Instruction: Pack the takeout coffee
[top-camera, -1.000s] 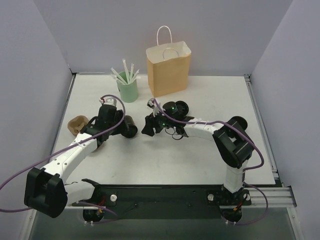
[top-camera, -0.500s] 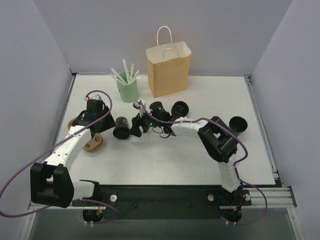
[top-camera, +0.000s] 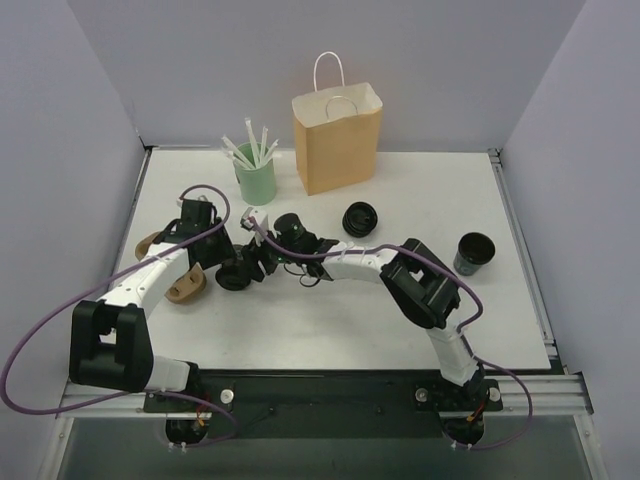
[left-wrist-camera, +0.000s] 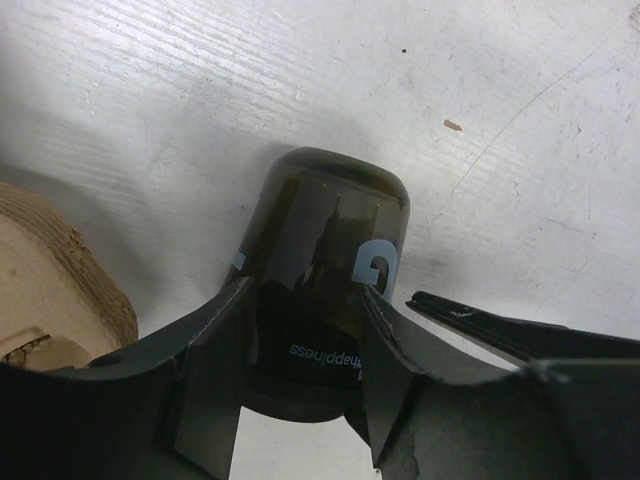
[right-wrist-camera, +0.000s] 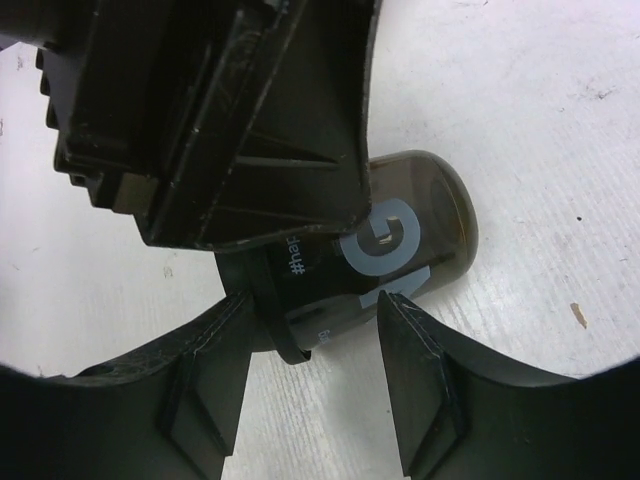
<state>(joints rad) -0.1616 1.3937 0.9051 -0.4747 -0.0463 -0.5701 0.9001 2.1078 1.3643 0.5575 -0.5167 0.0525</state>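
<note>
White table (top-camera: 330, 320) across the whole top view, and at its far edge, centre top of the frame, the brown paper bag (top-camera: 337, 140) stands upright with its mouth open. Left arm (top-camera: 145, 285) reaches up from the lower left and the right arm (top-camera: 360, 265) sweeps in from the lower right. The two meet left of centre.

Brown pulp carrier (top-camera: 186, 288) lies at the left, partly under the left arm. Above the meeting point is the mint-green cup (top-camera: 256, 185), white straws (top-camera: 250, 148) fanning out of it.

Now the action. The left gripper (left-wrist-camera: 303, 290) is at half width, a finger pressed to each side of the takeout coffee cup (left-wrist-camera: 330, 220). It has the cup clamped! The cup is held on its side above the table, just right of the carrier and below the green cup.

The right gripper (right-wrist-camera: 315, 305) comes in from the other side and straddles the cup's rim end. Its fingers are parted and right at the cup's sides. Whether they squeeze it, I cannot tell.

At the right edge a second black cup (top-camera: 474, 252) stands upright, mouth open. A black lid (top-camera: 358, 217) lies alone near the centre, below the bag.
</note>
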